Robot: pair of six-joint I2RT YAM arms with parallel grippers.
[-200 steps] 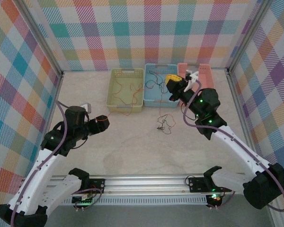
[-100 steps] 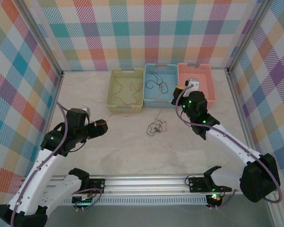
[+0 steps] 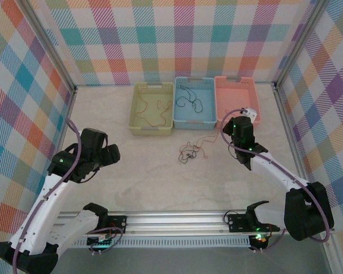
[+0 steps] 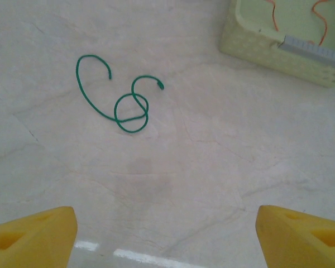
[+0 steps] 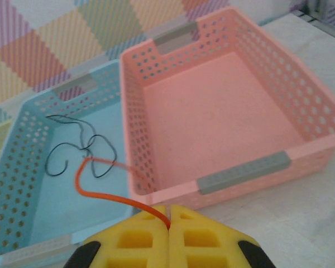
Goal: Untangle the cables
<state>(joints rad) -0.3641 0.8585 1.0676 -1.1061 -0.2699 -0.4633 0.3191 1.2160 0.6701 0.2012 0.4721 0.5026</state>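
Inside blue basket [image 5: 14, 167], tangled black cable [image 5: 78, 146]

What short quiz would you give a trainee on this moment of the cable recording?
1. True or false: the right gripper is shut on an orange cable.
2. Fill in: the loose cable lying on the table ahead of the open left gripper is ____ in colour.
3. Choose one: the black cable lies (A) on the table, (B) in the blue basket, (C) in the right gripper.

Key: 1 true; 2 green; 3 B.
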